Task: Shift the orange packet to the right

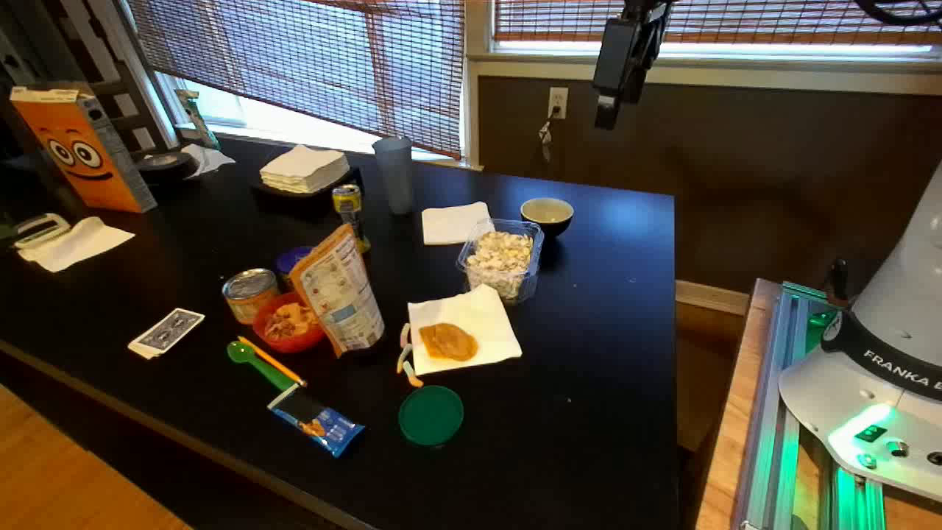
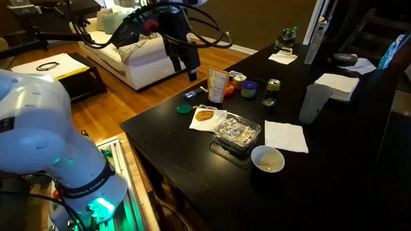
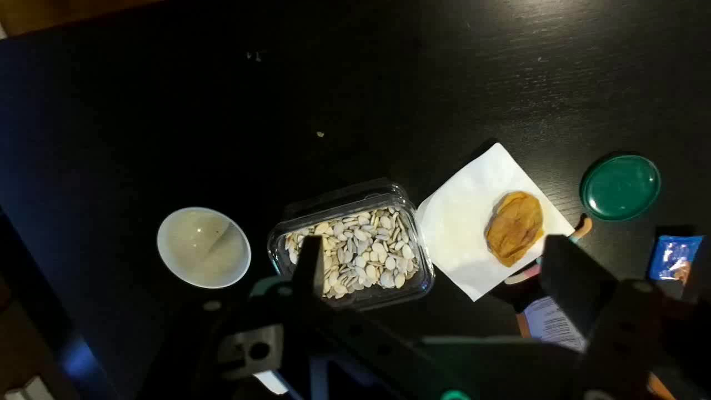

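Observation:
The orange packet (image 1: 340, 294) stands upright on the black table, its pale printed face showing in both exterior views (image 2: 217, 86). It leans a little in an exterior view and stands right beside the red bowl of snacks (image 1: 291, 324). In the wrist view only a strip of the packet (image 3: 552, 322) shows at the lower right, partly hidden behind a finger. My gripper (image 3: 433, 247) is open with nothing between its fingers. It hangs high above the table, apart from the packet, also in both exterior views (image 1: 609, 114) (image 2: 185, 72). Below it lie the seed tub and a napkin.
A clear tub of seeds (image 1: 504, 258), a napkin with brown food (image 1: 482, 324), gummy worms (image 1: 406, 361) and a green lid (image 1: 431, 416) lie near the packet. A tin (image 1: 250, 294), drink can (image 1: 349, 213), cup (image 1: 397, 177) and small bowl (image 1: 547, 215) stand around.

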`<state>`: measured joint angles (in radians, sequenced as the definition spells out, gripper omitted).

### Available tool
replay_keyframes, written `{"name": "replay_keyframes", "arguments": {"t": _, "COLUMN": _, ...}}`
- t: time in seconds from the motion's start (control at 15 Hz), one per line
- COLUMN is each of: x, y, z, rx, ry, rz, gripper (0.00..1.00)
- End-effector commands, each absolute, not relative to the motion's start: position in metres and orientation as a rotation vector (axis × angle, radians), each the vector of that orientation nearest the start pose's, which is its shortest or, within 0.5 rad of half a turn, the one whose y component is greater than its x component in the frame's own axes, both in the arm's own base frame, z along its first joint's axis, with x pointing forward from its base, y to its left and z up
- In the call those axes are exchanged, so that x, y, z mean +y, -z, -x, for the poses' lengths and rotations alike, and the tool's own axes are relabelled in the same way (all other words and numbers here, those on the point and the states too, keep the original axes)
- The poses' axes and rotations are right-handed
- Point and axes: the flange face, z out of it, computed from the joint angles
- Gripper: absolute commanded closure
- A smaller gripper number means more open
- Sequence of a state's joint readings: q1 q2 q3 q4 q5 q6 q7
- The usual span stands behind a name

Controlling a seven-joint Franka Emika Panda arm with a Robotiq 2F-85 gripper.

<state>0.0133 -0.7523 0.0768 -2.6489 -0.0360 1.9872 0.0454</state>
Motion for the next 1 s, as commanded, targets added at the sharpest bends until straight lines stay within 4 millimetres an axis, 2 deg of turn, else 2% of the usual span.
{"name": "replay_keyframes", "arguments": {"t": 0.0, "x": 0.028, "y": -0.477, "z": -0.331, "rx": -0.063, "ry": 0.149, "rz": 3.218, "gripper": 0.0}}
{"name": "replay_keyframes", "arguments": {"t": 0.2, "x": 0.031, "y": -0.478, "z": -0.334, "rx": -0.051, "ry": 0.159, "rz": 3.241, "gripper": 0.0}}
{"name": "replay_keyframes", "arguments": {"t": 0.33, "x": 0.048, "y": -0.484, "z": -0.347, "rx": 0.018, "ry": 0.148, "rz": 3.229, "gripper": 0.0}}
{"name": "replay_keyframes", "arguments": {"t": 0.47, "x": 0.08, "y": -0.49, "z": -0.362, "rx": 0.068, "ry": 0.118, "rz": 3.249, "gripper": 0.0}}
{"name": "replay_keyframes", "arguments": {"t": 0.73, "x": 0.151, "y": -0.5, "z": -0.392, "rx": 0.311, "ry": -0.071, "rz": 3.256, "gripper": 0.0}}
{"name": "replay_keyframes", "arguments": {"t": 0.93, "x": 0.185, "y": -0.502, "z": -0.426, "rx": 0.463, "ry": -0.194, "rz": 3.21, "gripper": 0.0}}
